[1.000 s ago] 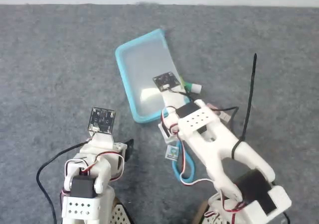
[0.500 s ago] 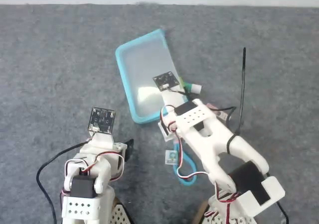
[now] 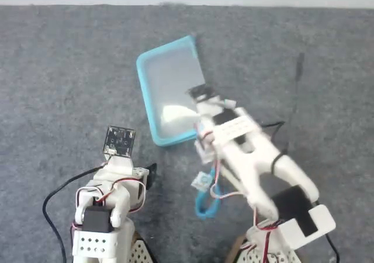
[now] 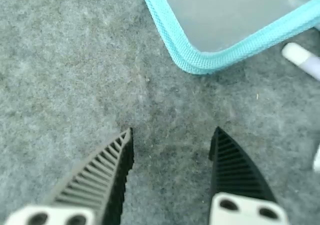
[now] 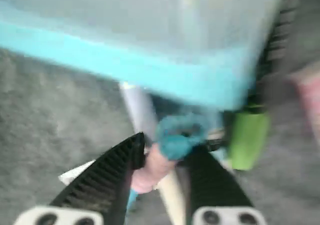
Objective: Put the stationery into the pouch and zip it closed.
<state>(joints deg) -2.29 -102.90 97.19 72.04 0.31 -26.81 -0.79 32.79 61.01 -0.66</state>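
Observation:
The pouch (image 3: 169,87) is translucent with a teal rim and lies flat mid-table. My right gripper (image 5: 167,145) sits at its near right corner, shut on a teal zipper pull (image 5: 177,134), with a pinkish pen end (image 5: 150,170) also between the fingers. A white pen (image 5: 136,102) and a green marker cap (image 5: 247,135) lie beside that corner, under the pouch's teal edge (image 5: 150,70). My left gripper (image 4: 170,150) hovers open over bare carpet just short of the pouch's near corner (image 4: 200,60). A white pen tip (image 4: 300,57) lies off to one side.
Grey carpet (image 3: 70,70) covers the whole table. A teal loop (image 3: 204,204) and a small tag (image 3: 201,181) hang under the right arm (image 3: 251,152). The left arm's base (image 3: 105,228) stands at the near left.
The right arm has shifted right a little. The pouch has turned slightly with it, and the teal loop under the arm has shifted left. The left arm has kept still.

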